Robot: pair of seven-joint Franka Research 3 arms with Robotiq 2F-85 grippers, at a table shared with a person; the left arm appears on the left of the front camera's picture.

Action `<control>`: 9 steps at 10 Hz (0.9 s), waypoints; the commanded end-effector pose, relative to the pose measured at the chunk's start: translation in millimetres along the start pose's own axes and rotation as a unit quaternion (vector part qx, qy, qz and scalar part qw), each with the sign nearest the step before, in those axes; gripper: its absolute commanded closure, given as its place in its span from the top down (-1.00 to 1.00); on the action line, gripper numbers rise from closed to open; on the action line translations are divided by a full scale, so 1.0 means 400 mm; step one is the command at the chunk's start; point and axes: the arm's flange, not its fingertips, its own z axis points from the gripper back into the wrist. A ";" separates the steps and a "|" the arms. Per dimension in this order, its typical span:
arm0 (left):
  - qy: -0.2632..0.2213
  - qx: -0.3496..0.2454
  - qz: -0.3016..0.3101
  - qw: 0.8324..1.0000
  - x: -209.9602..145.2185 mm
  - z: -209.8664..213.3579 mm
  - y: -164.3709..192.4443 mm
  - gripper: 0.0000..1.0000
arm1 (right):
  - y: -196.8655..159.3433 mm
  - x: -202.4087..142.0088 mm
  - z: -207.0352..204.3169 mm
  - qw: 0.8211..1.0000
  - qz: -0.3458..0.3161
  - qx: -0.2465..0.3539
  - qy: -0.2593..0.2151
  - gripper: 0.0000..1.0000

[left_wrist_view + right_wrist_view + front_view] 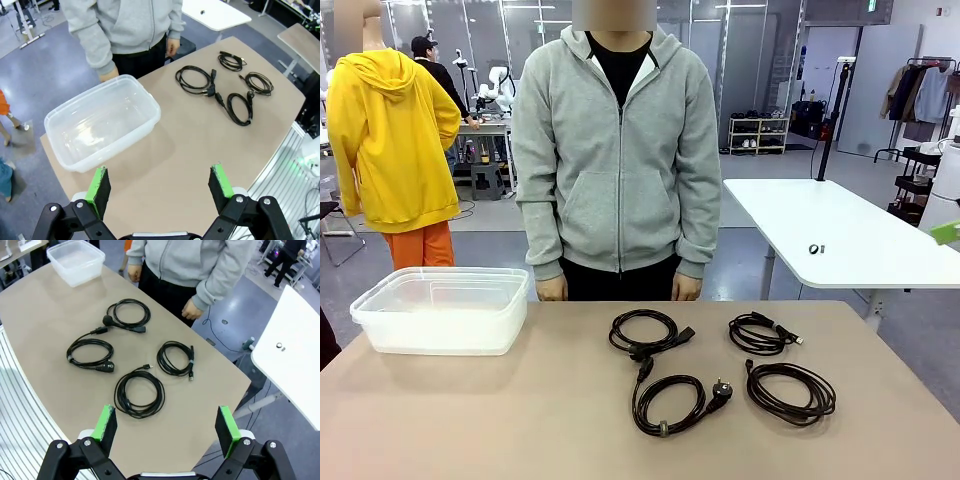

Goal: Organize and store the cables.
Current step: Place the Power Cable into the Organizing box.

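- Right now I have nothing in hand. The left gripper [160, 182] is spread fully wide and empty, high above the table [520, 420] just on my side of the container [440, 330]. The right gripper [167, 422] is equally wide and empty, off to the right of the coils.
- Four cables [106, 320] lie flat in a two-by-two patch, well to the container's right. I'd guess they're spaced so each can be lifted singly.
- The container sits open-topped and empty, which I read as the drop spot. (The person waits at the far edge, arms down.)
- The plugged coil [720, 388] has its chunky plug aimed away from the container and its tail running toward the far side.
- The far-right coil [780, 330] also pokes its connector away from the container.
- Each loop lies slightly longer across the table than deep.
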 end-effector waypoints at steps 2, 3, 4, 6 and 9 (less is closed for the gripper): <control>-0.016 0.023 -0.004 1.000 -0.026 0.030 0.005 1.00 | 0.028 -0.116 0.044 1.000 -0.019 -0.008 -0.004 1.00; -0.020 0.031 0.000 0.999 -0.030 0.037 0.010 1.00 | 0.022 -0.130 0.049 1.000 -0.027 -0.013 0.001 1.00; -0.020 0.032 0.001 0.999 -0.031 0.041 0.010 1.00 | 0.020 -0.138 0.051 0.999 -0.031 -0.012 0.002 1.00; -0.021 0.029 0.000 0.999 -0.026 0.032 0.006 1.00 | 0.018 -0.130 0.042 0.999 -0.034 -0.009 -0.002 1.00; -0.016 0.021 0.008 1.000 -0.018 0.049 0.010 1.00 | -0.031 -0.082 0.088 0.999 -0.039 -0.011 -0.004 1.00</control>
